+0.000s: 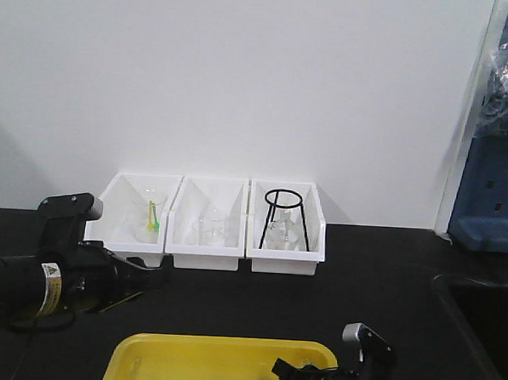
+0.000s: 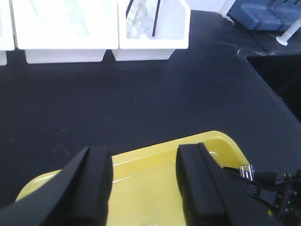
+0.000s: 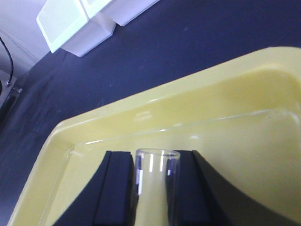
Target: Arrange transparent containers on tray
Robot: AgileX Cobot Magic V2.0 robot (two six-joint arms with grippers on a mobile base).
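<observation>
Test tube held over the tray

The right gripper (image 3: 153, 188) fingers clamped a test tube (image 3: 153, 181) above the yellow tray (image 3: 197, 103); the left gripper (image 2: 143, 181) fingers stood apart, holding nothing.

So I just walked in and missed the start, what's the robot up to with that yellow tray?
The right gripper is shut on a clear test tube, holding it over the floor of the yellow tray, open rim pointing away from the wrist. The left gripper is open and empty, hovering over the tray's other end. Three white bins of glassware sit at the back of the black bench. No tube can be seen lying in the tray yet.
</observation>
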